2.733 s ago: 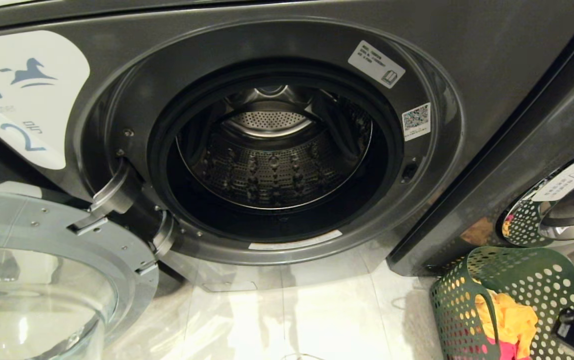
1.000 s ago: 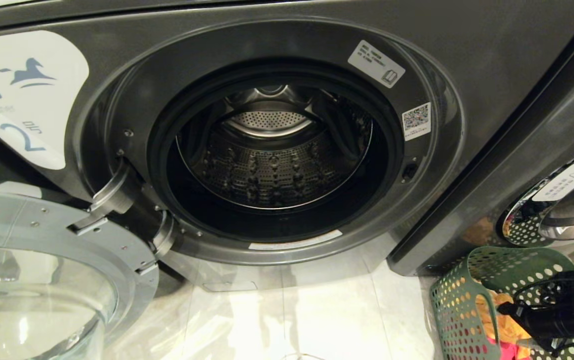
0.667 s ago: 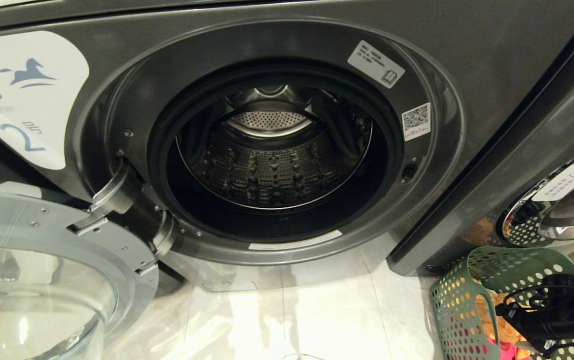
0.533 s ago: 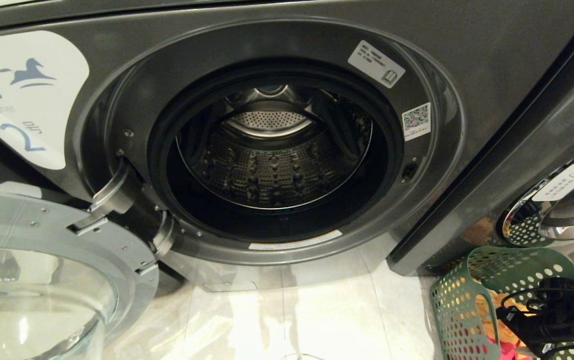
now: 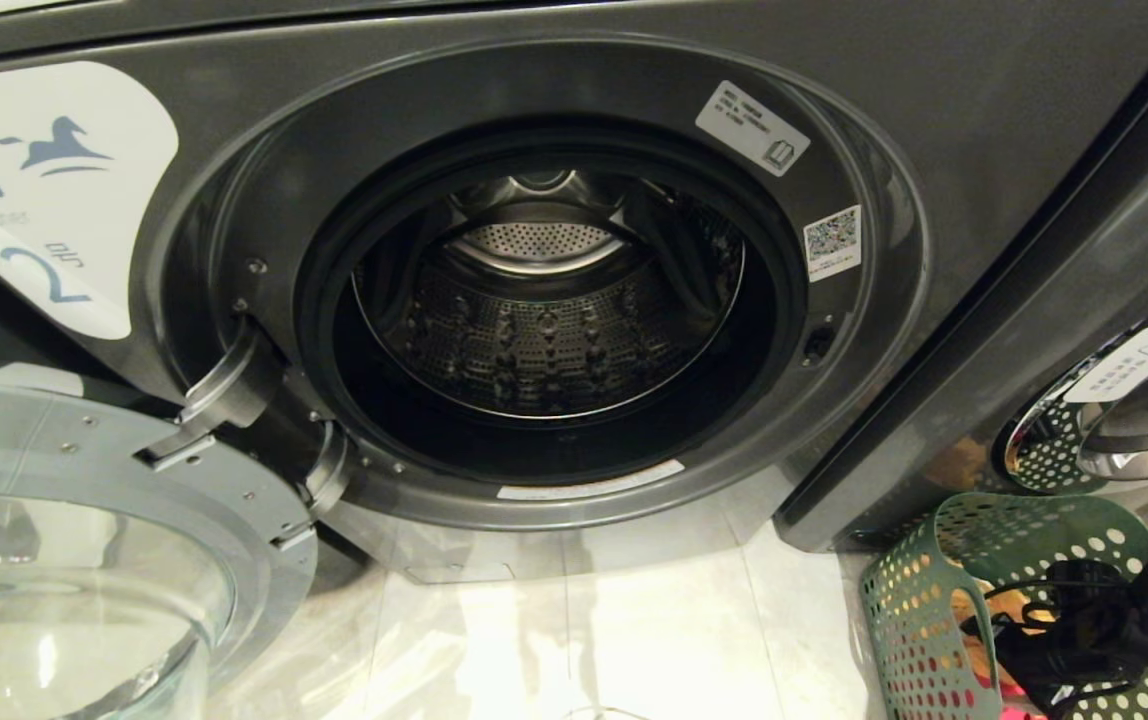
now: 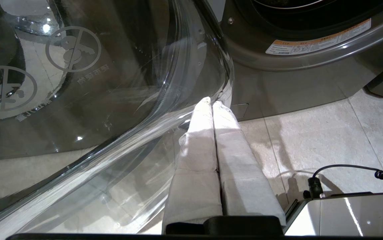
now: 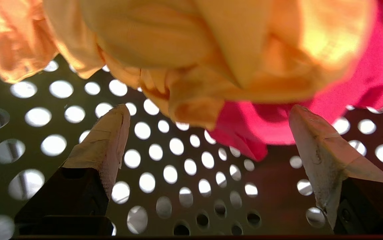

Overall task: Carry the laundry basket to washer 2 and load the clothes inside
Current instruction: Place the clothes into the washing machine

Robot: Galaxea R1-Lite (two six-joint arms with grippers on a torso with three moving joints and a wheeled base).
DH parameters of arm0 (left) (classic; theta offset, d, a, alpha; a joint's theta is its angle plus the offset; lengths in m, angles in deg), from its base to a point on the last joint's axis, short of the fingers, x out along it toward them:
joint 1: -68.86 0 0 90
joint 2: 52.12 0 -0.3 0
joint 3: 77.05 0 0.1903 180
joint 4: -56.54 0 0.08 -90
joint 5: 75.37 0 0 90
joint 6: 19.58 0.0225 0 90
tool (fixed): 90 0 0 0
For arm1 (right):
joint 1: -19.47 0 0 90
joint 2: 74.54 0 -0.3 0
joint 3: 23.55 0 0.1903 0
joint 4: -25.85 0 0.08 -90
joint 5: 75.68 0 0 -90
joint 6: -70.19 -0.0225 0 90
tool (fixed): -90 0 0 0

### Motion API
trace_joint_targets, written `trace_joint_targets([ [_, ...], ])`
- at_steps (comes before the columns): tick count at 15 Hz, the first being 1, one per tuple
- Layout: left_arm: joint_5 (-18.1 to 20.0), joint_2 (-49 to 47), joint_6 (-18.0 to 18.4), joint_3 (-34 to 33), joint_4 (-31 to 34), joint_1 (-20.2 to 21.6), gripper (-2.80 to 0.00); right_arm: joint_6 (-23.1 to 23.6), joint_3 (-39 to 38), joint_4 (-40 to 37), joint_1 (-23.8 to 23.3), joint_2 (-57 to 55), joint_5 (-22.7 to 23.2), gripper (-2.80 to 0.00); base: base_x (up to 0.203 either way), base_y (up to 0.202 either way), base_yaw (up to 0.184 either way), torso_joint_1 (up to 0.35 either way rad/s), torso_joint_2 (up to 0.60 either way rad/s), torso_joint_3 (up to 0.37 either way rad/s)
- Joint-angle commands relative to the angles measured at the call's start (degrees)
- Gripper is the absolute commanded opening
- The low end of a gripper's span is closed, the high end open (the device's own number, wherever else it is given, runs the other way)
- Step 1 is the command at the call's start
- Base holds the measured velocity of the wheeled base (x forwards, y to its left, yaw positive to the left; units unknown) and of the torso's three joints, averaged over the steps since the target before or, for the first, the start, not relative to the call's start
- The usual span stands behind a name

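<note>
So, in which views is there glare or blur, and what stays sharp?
Head view: the drum of washer 2 is sharp, and the pale floor reflects light. Left wrist view: the open glass door shows bright streaks and reflections. Right wrist view: the yellow-orange garment is out of focus, the basket wall's holes glow backlit, and the open right gripper is fairly sharp.

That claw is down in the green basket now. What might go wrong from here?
1. The open right gripper is inside the laundry basket, with the yellow-orange garment and the pink-red garment bunched together; it may pinch both, or only a loose fold that slips.
2. A finger lies near the holed wall and might snag.
3. The basket stands right of washer 2; dangling cloth might catch the door rim.
</note>
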Motion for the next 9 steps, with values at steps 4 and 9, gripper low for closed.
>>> trace_joint_targets([
  [4,0.0,-0.1,0.0,0.0,0.0,0.0,-2.80,0.2,5.4,0.0,1.6,-6.9,-2.8,0.00,0.000,0.000,0.000,0.000,0.00,0.000],
  [9,0.0,-0.1,0.0,0.0,0.0,0.0,-2.80,0.1,10.4,0.1,3.9,-12.8,-6.7,0.00,0.000,0.000,0.000,0.000,0.00,0.000],
])
